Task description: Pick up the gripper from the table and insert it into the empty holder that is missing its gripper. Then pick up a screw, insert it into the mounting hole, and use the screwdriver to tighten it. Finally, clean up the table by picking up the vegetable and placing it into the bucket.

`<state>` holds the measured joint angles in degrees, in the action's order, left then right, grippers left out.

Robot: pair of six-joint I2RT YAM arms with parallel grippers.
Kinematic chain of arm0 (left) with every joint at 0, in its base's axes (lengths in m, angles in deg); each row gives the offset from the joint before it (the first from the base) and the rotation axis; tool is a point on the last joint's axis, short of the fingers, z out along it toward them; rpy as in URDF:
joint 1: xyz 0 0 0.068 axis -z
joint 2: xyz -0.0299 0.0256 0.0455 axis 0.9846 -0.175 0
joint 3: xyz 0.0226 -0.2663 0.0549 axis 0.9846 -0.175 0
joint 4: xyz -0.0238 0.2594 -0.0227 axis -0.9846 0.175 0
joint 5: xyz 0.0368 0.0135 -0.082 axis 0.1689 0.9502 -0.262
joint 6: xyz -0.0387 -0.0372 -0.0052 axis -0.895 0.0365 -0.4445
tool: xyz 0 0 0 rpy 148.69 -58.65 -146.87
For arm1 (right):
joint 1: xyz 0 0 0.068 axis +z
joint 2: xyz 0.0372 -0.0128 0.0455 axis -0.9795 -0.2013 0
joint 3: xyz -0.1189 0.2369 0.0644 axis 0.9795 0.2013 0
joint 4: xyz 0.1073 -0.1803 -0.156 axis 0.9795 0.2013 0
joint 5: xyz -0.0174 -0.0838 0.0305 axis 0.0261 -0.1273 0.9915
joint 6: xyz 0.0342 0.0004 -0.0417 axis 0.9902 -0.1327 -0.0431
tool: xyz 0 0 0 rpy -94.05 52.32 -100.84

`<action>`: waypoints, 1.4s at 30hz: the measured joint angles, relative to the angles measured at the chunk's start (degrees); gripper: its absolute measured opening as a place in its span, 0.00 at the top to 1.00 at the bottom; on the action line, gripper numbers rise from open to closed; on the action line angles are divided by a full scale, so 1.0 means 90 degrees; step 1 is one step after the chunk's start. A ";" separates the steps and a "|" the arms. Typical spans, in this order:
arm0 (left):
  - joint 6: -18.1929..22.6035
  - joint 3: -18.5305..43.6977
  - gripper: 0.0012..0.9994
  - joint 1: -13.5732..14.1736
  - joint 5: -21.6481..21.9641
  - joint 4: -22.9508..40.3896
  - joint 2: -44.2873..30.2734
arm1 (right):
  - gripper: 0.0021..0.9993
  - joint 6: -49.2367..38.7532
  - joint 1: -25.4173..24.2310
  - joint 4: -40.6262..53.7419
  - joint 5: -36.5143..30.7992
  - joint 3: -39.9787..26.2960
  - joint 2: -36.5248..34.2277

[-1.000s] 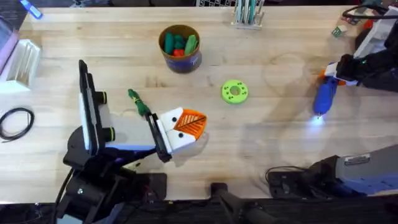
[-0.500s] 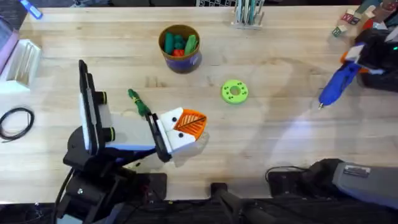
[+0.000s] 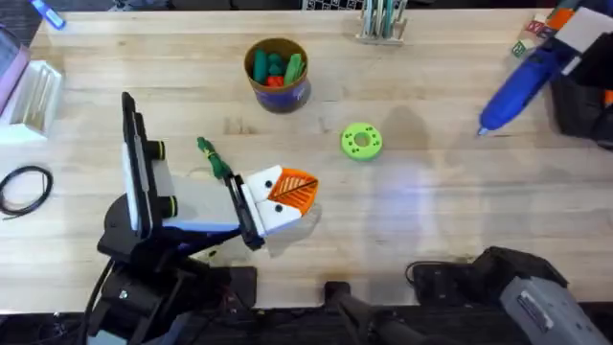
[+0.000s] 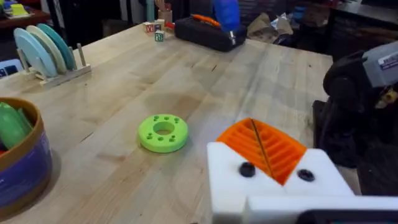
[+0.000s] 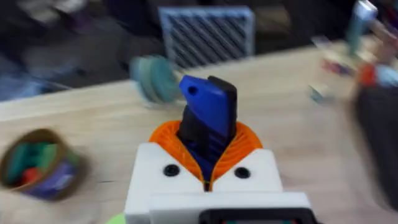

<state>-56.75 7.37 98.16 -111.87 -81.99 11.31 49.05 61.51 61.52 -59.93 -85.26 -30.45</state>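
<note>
**Operator:** My right tool [image 5: 208, 177] is clamped on the screwdriver [image 3: 517, 86], holding it off the bench [image 3: 431, 211] at the far right, near the black case [image 3: 584, 101]. It's a stubby blue cylinder, long axis slanting, tip pointing down toward the middle of the bench.

**Observer:** And the left side?

**Operator:** The left tool [image 3: 287, 196] rests low on the bench at front left. In its wrist view the two orange ribbed pads [image 4: 264, 146] meet with no gap and nothing between them, so it's closed and empty. Both white holders [image 4: 273, 186] carry an orange finger, each with a dark screw head.

**Observer:** So what does the next move hinge on?

**Operator:** I judge it's the screwdriver. The vegetable [image 3: 215, 161] is small, dark green, elongated, lying just beyond the left tool, its long axis running diagonally across the bench. The bucket [image 3: 276, 75], tan with a blue band and already holding toy pieces, sits farther back. The left arm is far nearer to both; the right is well apart.
</note>
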 joint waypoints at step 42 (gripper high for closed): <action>-0.0048 0.0000 0.99 0.0000 0.0000 0.0000 0.0000 | 0.98 -0.0046 0.7179 -0.6901 0.1632 0.1147 -0.1590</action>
<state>-57.18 7.37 98.16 -111.87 -81.99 11.31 48.64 126.11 -0.60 -45.24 -74.94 -44.76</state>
